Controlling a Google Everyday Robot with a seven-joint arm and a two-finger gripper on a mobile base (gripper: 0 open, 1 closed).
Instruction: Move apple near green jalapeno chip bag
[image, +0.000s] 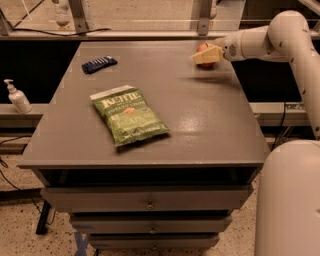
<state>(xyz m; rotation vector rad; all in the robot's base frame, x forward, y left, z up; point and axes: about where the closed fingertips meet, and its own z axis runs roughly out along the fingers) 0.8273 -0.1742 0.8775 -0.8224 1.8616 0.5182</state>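
The apple (203, 47), red-orange, sits at the far right of the grey table top (200, 115) and shows only partly behind my gripper. My gripper (201, 57) reaches in from the right on the white arm (260, 40) and is right at the apple, covering its front and lower part. The green jalapeno chip bag (129, 115) lies flat at the middle left of the table, white "Kettle" lettering facing up, well apart from the apple and the gripper.
A small dark blue ridged packet (99, 64) lies at the far left of the table. A white pump bottle (17, 97) stands on a lower ledge to the left. Drawers (150, 202) are under the table top. Part of my white arm (290, 200) is at the lower right.
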